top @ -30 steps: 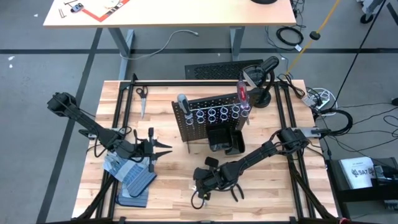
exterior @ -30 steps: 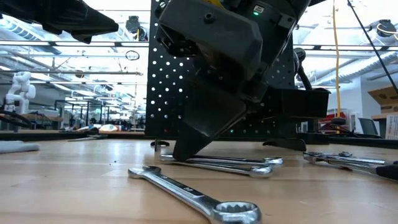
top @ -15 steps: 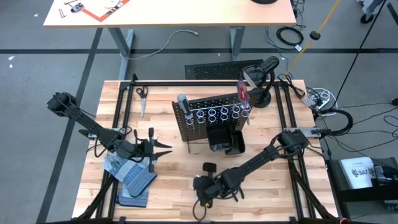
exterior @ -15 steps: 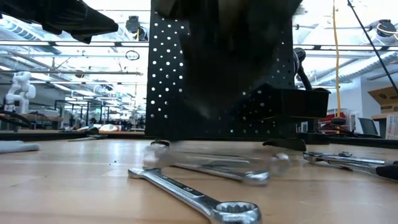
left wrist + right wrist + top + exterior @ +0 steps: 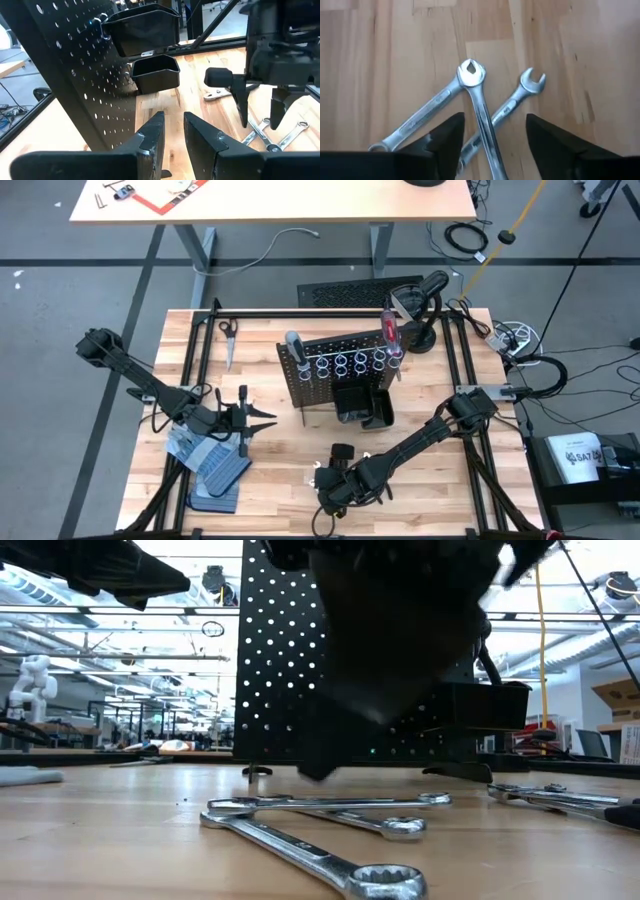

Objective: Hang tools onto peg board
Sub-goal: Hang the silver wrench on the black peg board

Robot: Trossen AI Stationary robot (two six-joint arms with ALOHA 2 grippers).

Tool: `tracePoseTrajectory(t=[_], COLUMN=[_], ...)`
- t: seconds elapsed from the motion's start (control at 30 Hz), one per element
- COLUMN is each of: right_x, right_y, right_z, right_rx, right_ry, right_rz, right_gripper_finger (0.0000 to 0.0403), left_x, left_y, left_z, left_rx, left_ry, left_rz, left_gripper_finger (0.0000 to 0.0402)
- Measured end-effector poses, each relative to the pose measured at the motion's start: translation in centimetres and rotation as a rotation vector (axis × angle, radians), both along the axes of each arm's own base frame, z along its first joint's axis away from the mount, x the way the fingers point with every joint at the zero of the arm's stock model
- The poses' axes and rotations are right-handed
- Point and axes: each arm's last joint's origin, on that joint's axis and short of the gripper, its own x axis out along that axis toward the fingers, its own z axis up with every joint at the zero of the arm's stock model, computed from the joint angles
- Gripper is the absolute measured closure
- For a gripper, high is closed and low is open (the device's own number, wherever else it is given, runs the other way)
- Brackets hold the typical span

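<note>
I see three silver wrenches (image 5: pixel 320 830) lying crossed on the wooden table (image 5: pixel 110 840), a blurred dark arm above them, the peg board (image 5: pixel 275 660) behind.

We are in a big open robotics lab: grey concrete floor (image 5: pixel 80 380), cables (image 5: pixel 465 238), ceiling lights (image 5: pixel 60 610) and long benches (image 5: pixel 100 752) beyond our wooden table (image 5: pixel 270 455)

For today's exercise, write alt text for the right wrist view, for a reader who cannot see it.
Three silver wrenches lie crossed in a loose pile on the pale wooden table, seen from directly above. The right gripper hangs over them with its two dark fingers spread wide on either side of the pile, holding nothing.
</note>
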Motion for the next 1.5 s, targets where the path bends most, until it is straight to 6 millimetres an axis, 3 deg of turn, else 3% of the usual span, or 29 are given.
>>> tracePoseTrajectory(t=[0.17,0.33,0.73,1.13,1.5], right_x=[0.1,0.4,0.5,0.4,-0.3], right_y=[0.0,-0.5,-1.3,-1.6,-0.6], right_z=[-1.3,-2.4,-2.7,-2.2,0.0], right_rx=[0.017,0.015,0.010,-0.010,-0.072], right_ry=[0.052,0.086,0.120,0.106,-0.007], right_rz=[0.013,-0.008,-0.048,-0.081,-0.081], right_gripper_finger=[0.0175,0.0201,0.0390,0.0400,0.0401], left_x=[0.0,0.0,0.0,0.0,0.0], left_y=[0.0,0.0,0.0,0.0,0.0], left_z=[0.0,0.0,0.0,0.0,0.0], left_rx=[0.001,0.001,0.000,0.000,0.002], left_ry=[0.000,0.000,-0.001,-0.001,-0.001], left_rz=[0.000,0.001,0.003,0.003,0.004], left_gripper_finger=[0.0320,0.0320,0.0320,0.0320,0.0320])
